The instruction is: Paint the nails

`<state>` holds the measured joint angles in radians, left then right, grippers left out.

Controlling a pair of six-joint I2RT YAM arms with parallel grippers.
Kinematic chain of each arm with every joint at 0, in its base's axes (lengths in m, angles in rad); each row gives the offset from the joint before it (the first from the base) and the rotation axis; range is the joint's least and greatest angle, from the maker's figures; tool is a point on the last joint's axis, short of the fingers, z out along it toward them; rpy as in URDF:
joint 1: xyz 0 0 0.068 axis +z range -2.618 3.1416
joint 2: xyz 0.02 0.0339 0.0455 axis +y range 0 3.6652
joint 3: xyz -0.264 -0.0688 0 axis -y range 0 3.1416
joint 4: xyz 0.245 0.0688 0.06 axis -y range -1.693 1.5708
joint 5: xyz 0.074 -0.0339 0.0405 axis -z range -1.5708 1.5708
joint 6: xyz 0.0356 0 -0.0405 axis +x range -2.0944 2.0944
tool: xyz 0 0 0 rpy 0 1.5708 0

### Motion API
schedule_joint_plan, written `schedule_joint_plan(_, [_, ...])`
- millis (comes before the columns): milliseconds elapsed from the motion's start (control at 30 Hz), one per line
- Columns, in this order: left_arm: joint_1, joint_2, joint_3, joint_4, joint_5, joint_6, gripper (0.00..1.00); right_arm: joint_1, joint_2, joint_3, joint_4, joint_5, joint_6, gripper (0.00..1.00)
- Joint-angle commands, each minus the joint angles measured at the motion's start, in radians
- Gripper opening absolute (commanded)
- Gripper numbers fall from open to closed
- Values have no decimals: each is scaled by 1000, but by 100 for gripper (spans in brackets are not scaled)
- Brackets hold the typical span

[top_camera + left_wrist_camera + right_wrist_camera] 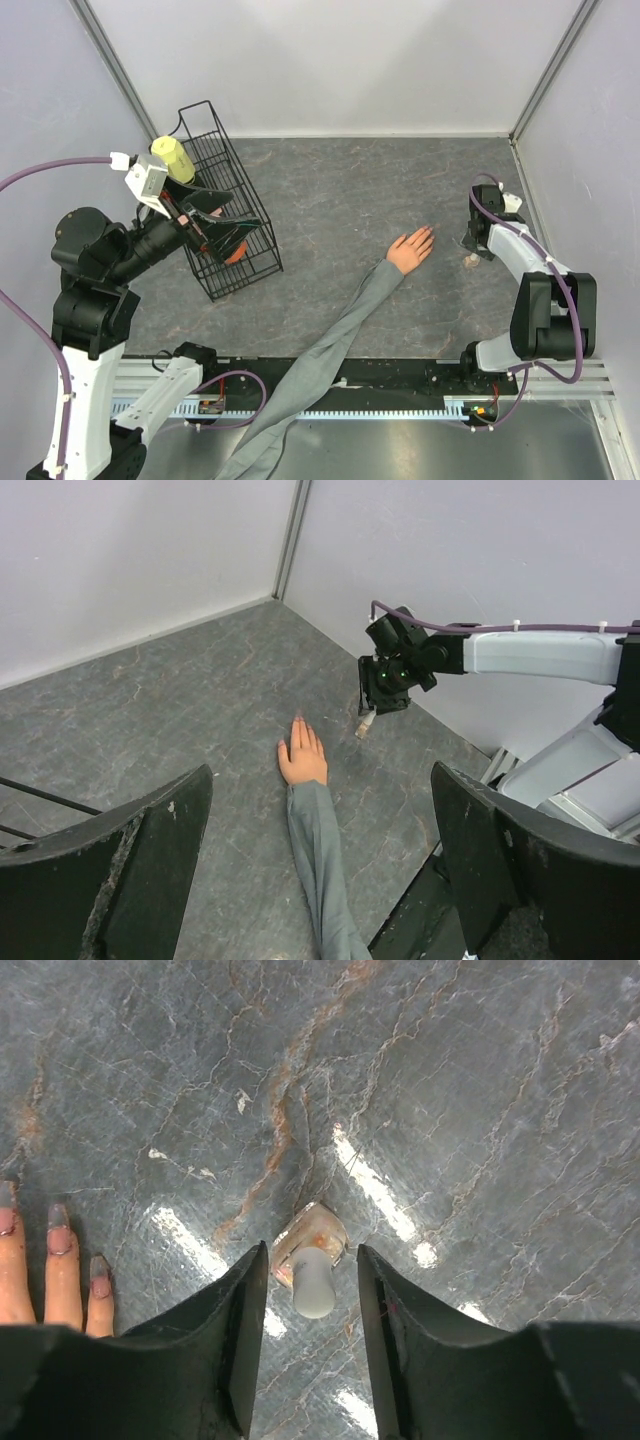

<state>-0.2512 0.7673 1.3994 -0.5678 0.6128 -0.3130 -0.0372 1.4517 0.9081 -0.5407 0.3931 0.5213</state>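
My right gripper (312,1252) is low over the table (480,1110), with its fingers pointing down. Its jaws are only partly open, with a narrow gap. In this gap is the grey-white cap (313,1285) of a small bottle (312,1232), whose base is at the table. On each side of the cap I see a thin strip of free space, so the jaws are around it but do not press it.

The nails (58,1235) are near, at the left edge of my right wrist view. Three fingertips show there, with dull pink-grey nails. They belong to the hand (410,248), which lies flat on the table with its back up, close to the bottle but not touching it. Its grey sleeve (330,350) runs back to the near edge.

My left gripper (322,772) is raised by the wire basket (232,160). Its jaws are wide open and hold nothing.
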Motion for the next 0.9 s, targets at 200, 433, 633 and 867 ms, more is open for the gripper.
schedule_joint_plan(200, [-2,-2,-19,40,36,-20,96,-4,30,-9,35,7,5,43])
schedule_joint_plan(433, [-2,1,-45,49,53,-29,95,-3,35,-20,35,6,-1,19])
schedule_joint_plan(633, [-8,55,-123,103,129,-38,88,178,-51,50,-94,108,9,0])
schedule_joint_plan(867, [-383,75,-357,333,-172,40,89,607,-201,256,-320,82,169,0])
